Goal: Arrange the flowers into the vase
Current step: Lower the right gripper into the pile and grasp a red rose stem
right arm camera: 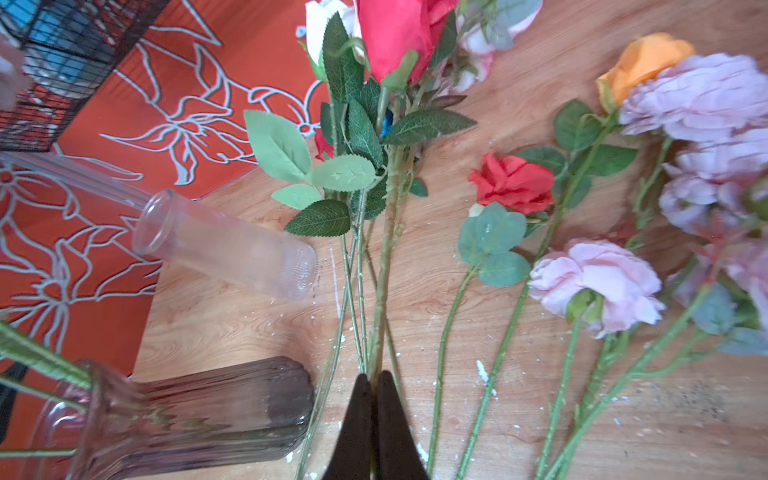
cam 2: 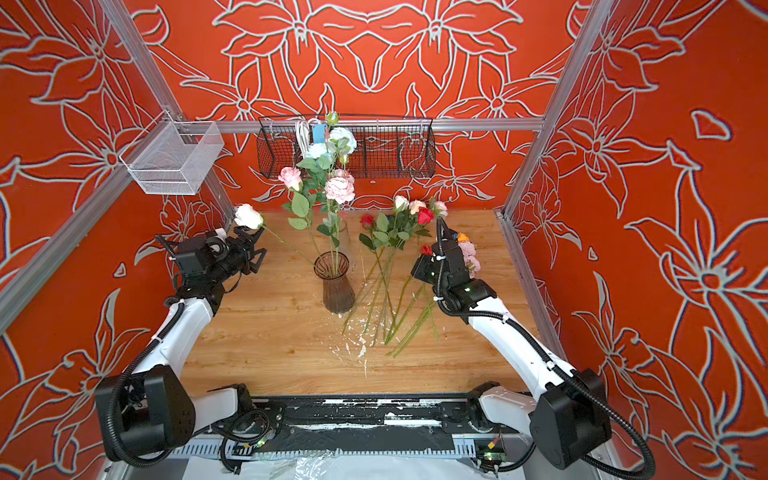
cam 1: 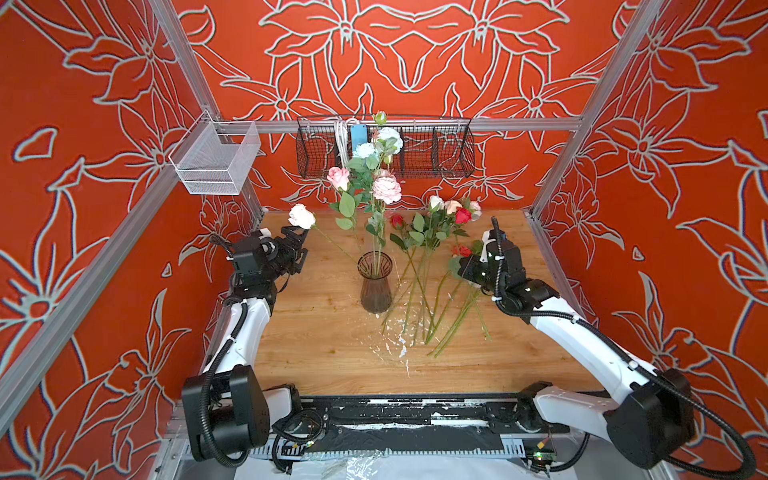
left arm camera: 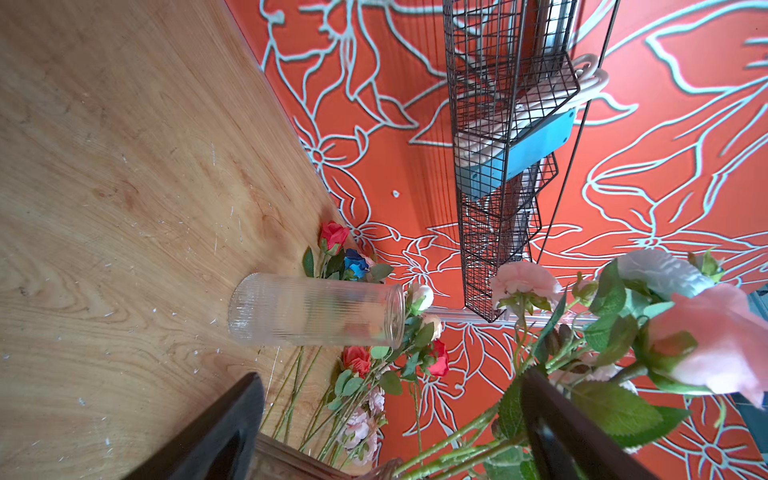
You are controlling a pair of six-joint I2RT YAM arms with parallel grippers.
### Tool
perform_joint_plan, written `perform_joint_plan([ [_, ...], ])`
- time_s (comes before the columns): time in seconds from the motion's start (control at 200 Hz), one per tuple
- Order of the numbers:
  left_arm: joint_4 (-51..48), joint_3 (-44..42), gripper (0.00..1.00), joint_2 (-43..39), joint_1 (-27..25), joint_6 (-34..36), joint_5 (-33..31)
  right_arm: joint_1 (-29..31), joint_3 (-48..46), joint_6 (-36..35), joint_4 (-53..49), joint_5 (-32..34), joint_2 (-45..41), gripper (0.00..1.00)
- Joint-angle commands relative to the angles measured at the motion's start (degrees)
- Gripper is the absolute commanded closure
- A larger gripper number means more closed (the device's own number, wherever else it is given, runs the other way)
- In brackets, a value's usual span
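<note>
The smoky ribbed vase (cam 1: 375, 286) stands upright near the middle of the wooden tabletop (cam 1: 332, 357). Some of the flowers (cam 1: 370, 183) stand in it: a pink rose (cam 1: 338, 178), a pink peony (cam 1: 386, 189) and pale heads (cam 1: 390, 138) higher up, in front of the black wire basket (cam 1: 440, 149) that hangs on the back rail. A white rose (cam 1: 302, 216) leans far out of the vase to the left, its head just above the left jaws. These stand wide apart and hold nothing; in the left wrist view the two black fingers (left arm camera: 224, 436) frame the vase's rim and its leafy stems. Right of the vase the loose flowers (cam 1: 428, 249) lie on the tabletop, stems fanned toward the front edge and heads toward the back wall. The right jaws are well above the tabletop, pressed together on a thick green stem (right arm camera: 384, 257) that runs up toward a red rose (right arm camera: 399, 33). Beside that stem lie a smaller red rose (right arm camera: 513, 183), a pale pink peony (right arm camera: 598, 282) and an orange-yellow rose (right arm camera: 644, 62). A clear ribbed glass (right arm camera: 224, 245) stands near the vase.
</note>
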Motion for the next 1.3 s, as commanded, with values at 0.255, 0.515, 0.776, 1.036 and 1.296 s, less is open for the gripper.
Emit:
perform_joint_plan([
  [0.255,2.1,-0.8,0.04,-1.2,0.4,-0.2,0.2,-0.1,-3.5,-0.5,2.7,-7.2,12.4,0.92],
  [0.515,2.1,-0.6,0.04,-1.3,0.4,-0.2,0.4,-0.1,2.3,-1.8,-2.8,-3.0,13.1,0.49],
  [0.776,2.0,-0.6,0.04,-1.4,0.4,-0.2,0.4,-0.1,8.8,-4.2,-6.1,-5.5,19.0,0.61],
  [1.036,2.2,-0.7,0.04,-1.0,0.4,-0.4,0.6,0.0,9.2,-2.5,-0.6,-6.1,25.2,0.64],
  [1.296,2.0,-0.7,0.04,-1.2,0.4,-0.4,0.4,0.0,14.3,2.3,4.3,-12.8,37.3,0.65],
])
